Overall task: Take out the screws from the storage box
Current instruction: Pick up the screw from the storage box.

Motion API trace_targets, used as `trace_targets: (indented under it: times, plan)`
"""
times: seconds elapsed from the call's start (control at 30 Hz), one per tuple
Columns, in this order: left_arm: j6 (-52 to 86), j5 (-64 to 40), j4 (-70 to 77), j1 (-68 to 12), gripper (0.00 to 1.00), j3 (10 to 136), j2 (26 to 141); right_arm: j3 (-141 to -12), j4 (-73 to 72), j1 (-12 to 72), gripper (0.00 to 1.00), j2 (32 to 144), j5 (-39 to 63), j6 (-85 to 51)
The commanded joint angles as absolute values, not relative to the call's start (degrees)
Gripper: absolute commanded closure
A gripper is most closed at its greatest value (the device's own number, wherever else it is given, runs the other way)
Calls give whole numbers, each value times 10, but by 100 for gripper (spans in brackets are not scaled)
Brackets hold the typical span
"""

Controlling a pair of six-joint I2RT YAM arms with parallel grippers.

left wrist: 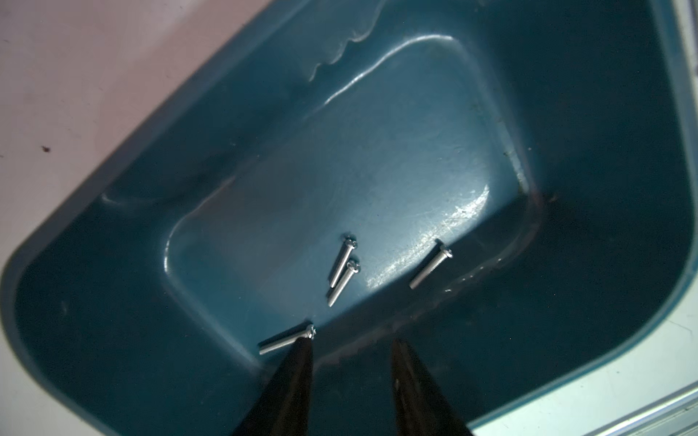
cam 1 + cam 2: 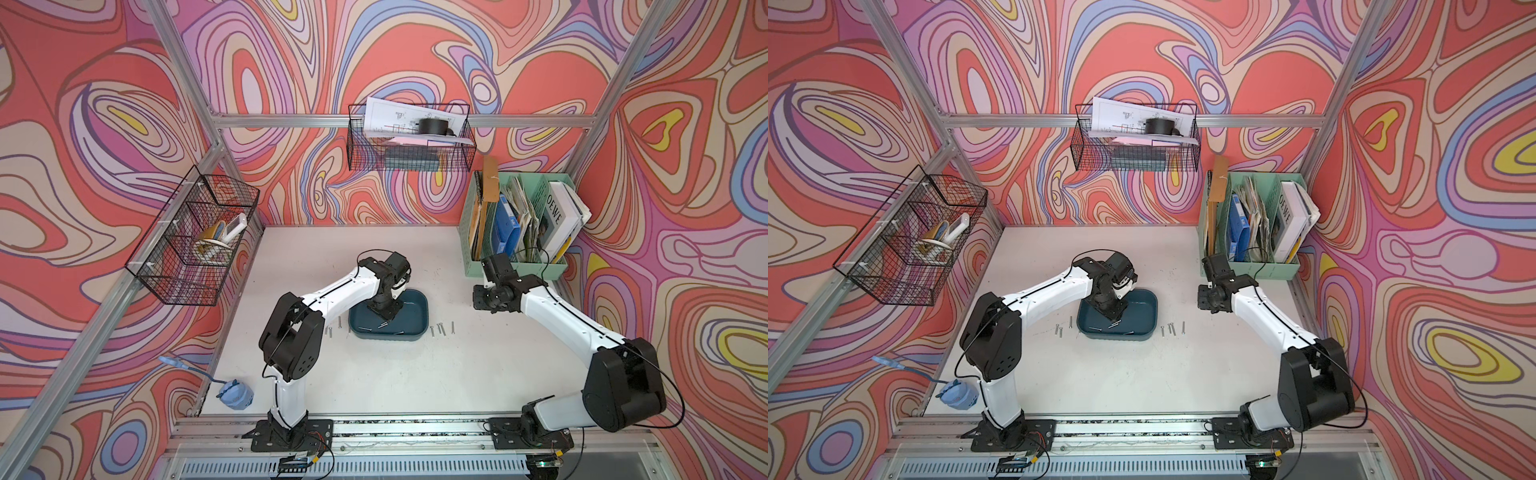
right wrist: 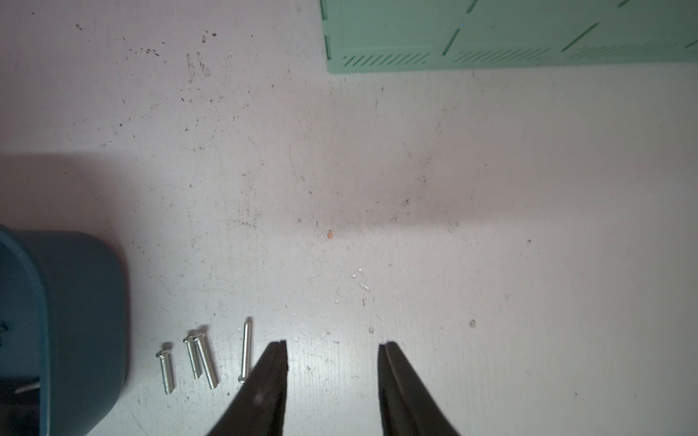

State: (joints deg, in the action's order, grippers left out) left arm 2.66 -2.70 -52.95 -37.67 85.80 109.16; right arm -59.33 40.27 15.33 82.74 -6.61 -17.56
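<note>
A: What lies around your storage box (image 2: 390, 337)?
B: On the table (image 2: 374, 374), three screws (image 2: 331, 331) lie at its left and four more at its right. The green file organizer (image 3: 396, 37) stands far right.
A: Inside?
B: Your left wrist view alone shows all four screws on its floor. Your left gripper (image 1: 351, 341) hangs there, jaws spread, one fingertip (image 1: 302, 351) just beside a screw's head. Your right gripper (image 3: 332, 345) is spread over bare table, empty.

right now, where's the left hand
Mid-table, down inside the box, as both top views show. In the left wrist view the left hand is open over its floor, one fingertip next to a screw.
</note>
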Motion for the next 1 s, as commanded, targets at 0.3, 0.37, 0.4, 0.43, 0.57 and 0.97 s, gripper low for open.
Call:
trace_targets:
  times: [0.3,0.37,0.4,0.43,0.57,0.97]
  plan:
    - [-6,-13,-497,-387,59,837,1161,-597,402,150,59,827,-70,-173]
    - [-11,-3,-498,-388,61,842,1173,-598,407,150,59,829,-71,-171]
    - [-10,-3,-496,-387,62,844,1177,-598,409,150,59,826,-72,-171]
    - [-11,-3,-493,-387,62,844,1177,-598,408,150,59,825,-71,-172]
    - [-6,10,-480,-386,63,845,1185,-597,409,150,59,822,-70,-175]
    - [26,16,-465,-386,90,861,1199,-599,409,150,59,824,-69,-175]
